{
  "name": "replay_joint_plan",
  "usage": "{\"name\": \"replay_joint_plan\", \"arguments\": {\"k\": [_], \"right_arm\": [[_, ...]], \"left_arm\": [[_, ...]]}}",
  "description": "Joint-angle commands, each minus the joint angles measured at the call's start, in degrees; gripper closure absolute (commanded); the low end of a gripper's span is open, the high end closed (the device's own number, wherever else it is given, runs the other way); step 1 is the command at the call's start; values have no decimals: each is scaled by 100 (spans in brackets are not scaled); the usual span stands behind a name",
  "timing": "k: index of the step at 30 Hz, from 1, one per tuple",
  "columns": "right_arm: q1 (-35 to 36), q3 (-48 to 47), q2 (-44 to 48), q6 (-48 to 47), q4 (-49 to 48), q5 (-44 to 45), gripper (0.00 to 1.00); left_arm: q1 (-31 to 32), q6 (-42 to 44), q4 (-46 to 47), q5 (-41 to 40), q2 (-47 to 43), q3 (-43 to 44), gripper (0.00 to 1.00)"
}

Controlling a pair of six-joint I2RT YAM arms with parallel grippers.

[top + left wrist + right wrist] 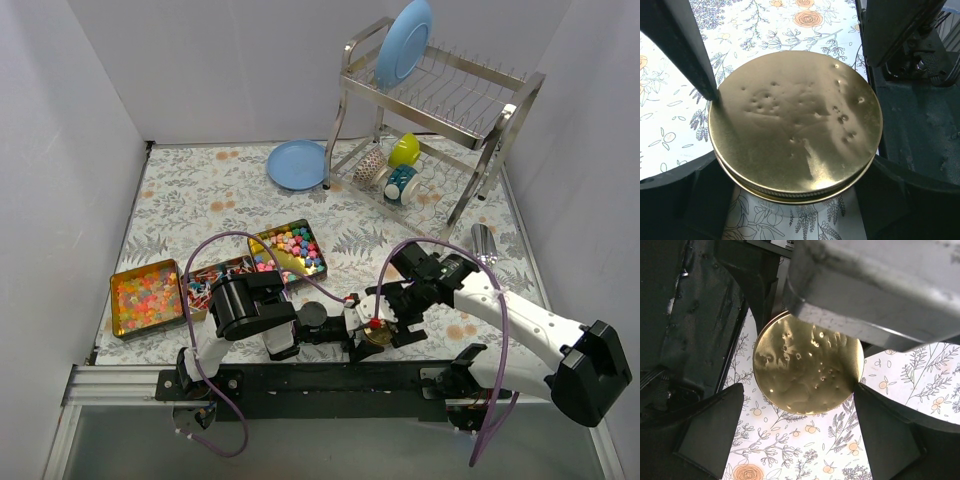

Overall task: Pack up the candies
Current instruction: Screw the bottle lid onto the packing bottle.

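The table point(190, 200) carries a floral-patterned cover. At near left stand three open tins point(115, 303) holding the candies point(290, 243). A blue plate point(296, 163) lies far centre, a dish rack point(440, 110) stands far right, and a metal cup point(483, 240) and gold-lidded jar point(375, 337) stand nearer.

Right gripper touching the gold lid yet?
Touching. Right wrist view: one finger of the right gripper meets the rim of the gold lid; the other finger stands apart, tablecloth showing between.

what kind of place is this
Probably a robot test cell staged as a kitchen counter: plain white walls box in a floral-clothed table, a metal dish rack holding a blue plate, and tins of candies.
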State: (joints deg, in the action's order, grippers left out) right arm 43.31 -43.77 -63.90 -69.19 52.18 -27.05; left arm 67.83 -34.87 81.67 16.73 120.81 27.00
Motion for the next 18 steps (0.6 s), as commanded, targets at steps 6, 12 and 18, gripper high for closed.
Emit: {"name": "replay_joint_plan", "arguments": {"k": [6,12,18], "right_arm": [[-7,97,553,134,1422,-134,9],[-366,-264,835,441,1227,68,8],[-420,-387,212,723,372,-151,6]], "left_arm": [[-156,-459,2028,-293,830,-582,100],[-156,-433,2011,-144,830,-600,100],[-156,-433,1985,-82,821,-609,100]]}}
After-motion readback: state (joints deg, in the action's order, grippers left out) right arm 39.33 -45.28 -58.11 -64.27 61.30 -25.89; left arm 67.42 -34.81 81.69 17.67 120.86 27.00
